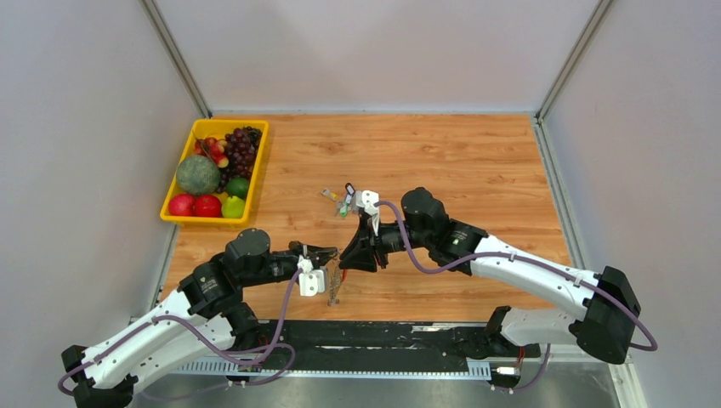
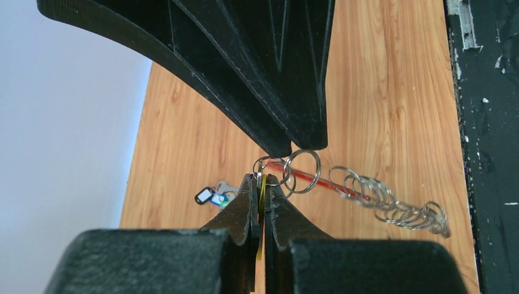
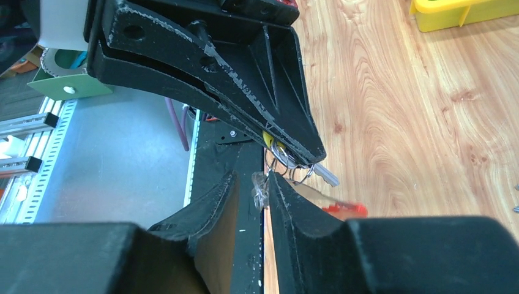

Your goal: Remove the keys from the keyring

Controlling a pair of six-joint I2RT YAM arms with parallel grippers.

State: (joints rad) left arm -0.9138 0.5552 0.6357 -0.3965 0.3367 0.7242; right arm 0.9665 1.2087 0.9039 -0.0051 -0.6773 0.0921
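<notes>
Left hand (image 2: 263, 191) was pressed shut on a yellow key tag above the table (image 2: 392, 92). Facing it, the right hand (image 3: 262, 181) stood with jaws narrowly parted; whether it gripped anything, I could not tell. Many metal rings hung strung together.

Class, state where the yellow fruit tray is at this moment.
In the top view, the yellow fruit tray sits in the far-left corner of the table, close against the left wall.
</notes>
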